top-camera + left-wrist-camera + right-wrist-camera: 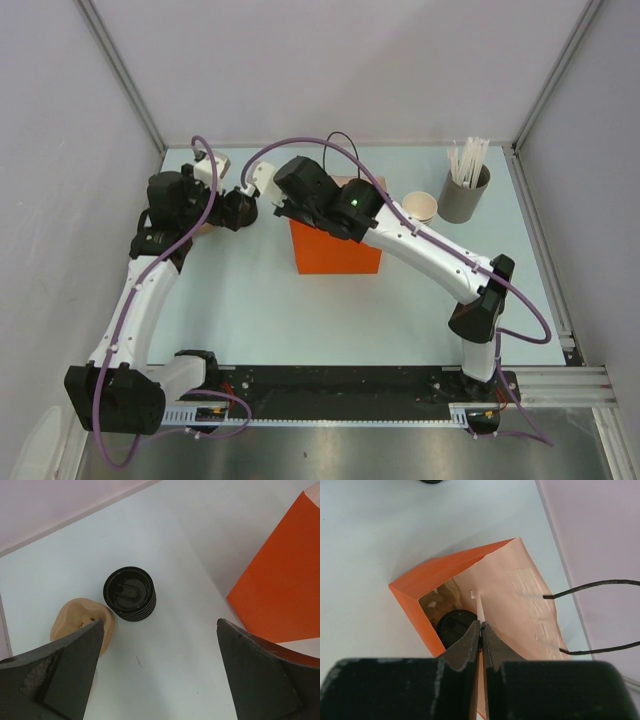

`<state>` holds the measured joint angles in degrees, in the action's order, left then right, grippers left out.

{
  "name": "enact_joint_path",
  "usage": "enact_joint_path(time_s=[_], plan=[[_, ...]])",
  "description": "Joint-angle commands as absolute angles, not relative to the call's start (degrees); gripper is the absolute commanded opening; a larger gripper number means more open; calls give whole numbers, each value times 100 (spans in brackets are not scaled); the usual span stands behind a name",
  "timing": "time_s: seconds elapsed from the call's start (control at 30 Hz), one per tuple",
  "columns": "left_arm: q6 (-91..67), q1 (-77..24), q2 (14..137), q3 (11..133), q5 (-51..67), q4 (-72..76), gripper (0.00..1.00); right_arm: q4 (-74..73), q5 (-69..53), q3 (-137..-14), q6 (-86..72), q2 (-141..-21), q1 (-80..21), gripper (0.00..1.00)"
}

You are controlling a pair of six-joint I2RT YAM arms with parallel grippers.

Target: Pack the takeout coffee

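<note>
Left wrist view: left pincer [160,627] gaping wide, holding nothing, hanging over the pale surface [200,530]. Ahead of it, a bit toward its left finger [65,670], a stack of black lids [130,594] stands upright. A tan rounded object [75,622] lies just beside that stack, partly hidden behind the same finger; can't tell what it is. Out past the pincer's right finger stands the orange paper bag [280,580], near but apart from the stack. Top external: the two pincers sit close together by the bag's far-left corner, the left one just left of the right one and not touching the bag. Right wrist view: right pincer [480,626] closed narrow over the bag, a thin pale stick pinched between the fingers, bag mouth spread open ahead and to the left of it. Black lid [454,627] of the takeout coffee sits down inside the bag, just left of and below the fingertips; the cup under it is lost in shadow. A black cord handle [590,586] sticks out to this pincer's right. Top external, well right of the right pincer: an open tan cup [420,207] with pale inside stands just beside a grey cylinder [463,200] of white sticks [468,155]; single cup or stack, can't tell.
</note>
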<state>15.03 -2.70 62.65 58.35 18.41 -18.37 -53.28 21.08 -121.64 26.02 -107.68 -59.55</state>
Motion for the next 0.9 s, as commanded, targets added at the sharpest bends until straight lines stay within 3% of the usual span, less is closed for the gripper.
enact_joint_path(time_s=[0.0, 0.7, 0.87], plan=[[1477, -220, 6108, 5783, 1978, -1652, 100, -5115, 2408, -12252, 2751, -10846, -6073, 10], [1468, -220, 6100, 5792, 1986, -1661, 100, -5141, 2075, -12454, 2716, -10617, -6240, 56], [1468, -220, 6091, 5792, 1978, -1670, 100, -5168, 1890, -12585, 2698, -10380, -6205, 75]])
